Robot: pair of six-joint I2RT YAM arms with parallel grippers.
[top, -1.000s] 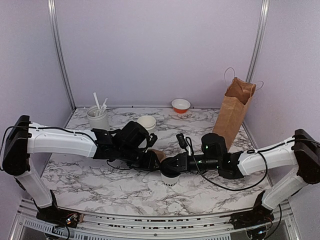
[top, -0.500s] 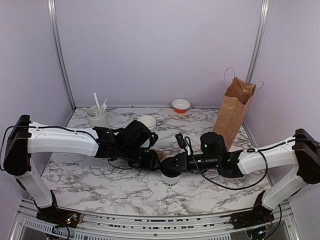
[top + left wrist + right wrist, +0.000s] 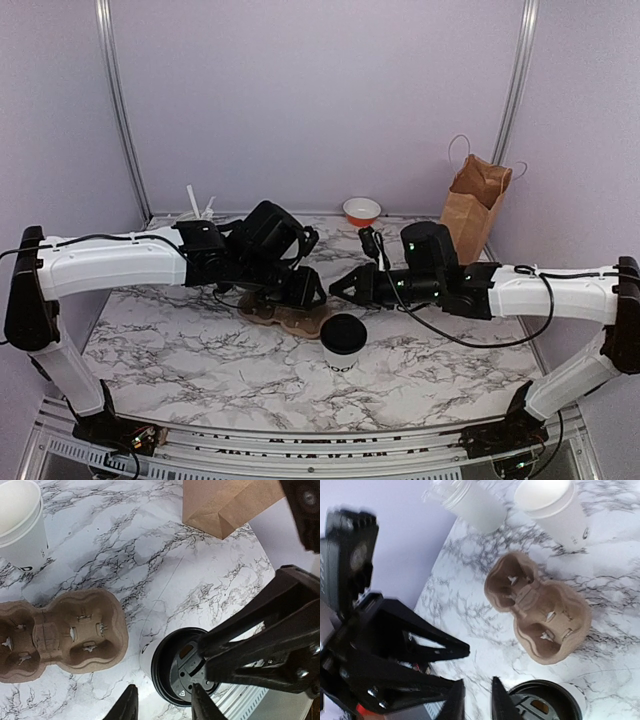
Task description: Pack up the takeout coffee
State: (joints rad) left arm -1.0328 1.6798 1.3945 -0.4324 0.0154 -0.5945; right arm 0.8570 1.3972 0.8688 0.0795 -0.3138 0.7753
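Observation:
The takeout coffee (image 3: 343,340), a white cup with a black lid, stands upright and free on the marble table (image 3: 180,360). Both grippers hover just above and behind it. My left gripper (image 3: 306,291) is open; in its wrist view (image 3: 162,707) the coffee lid (image 3: 186,672) lies below, between and past the fingertips. My right gripper (image 3: 346,288) faces it with a narrow gap and nothing held (image 3: 476,702); the coffee lid (image 3: 545,706) shows at the bottom edge. The brown paper bag (image 3: 470,212) stands open at the back right.
A brown pulp cup carrier (image 3: 285,318) lies flat just left of the coffee. Farther back stand a lidless white cup (image 3: 20,530), a white utensil holder (image 3: 470,500) and an orange bowl (image 3: 361,210). The arms almost meet above the table's middle.
Both grippers have lifted up and back off the coffee, which stays standing with its lid on. The right jaws have parted a little, and the carrier now lies uncovered.

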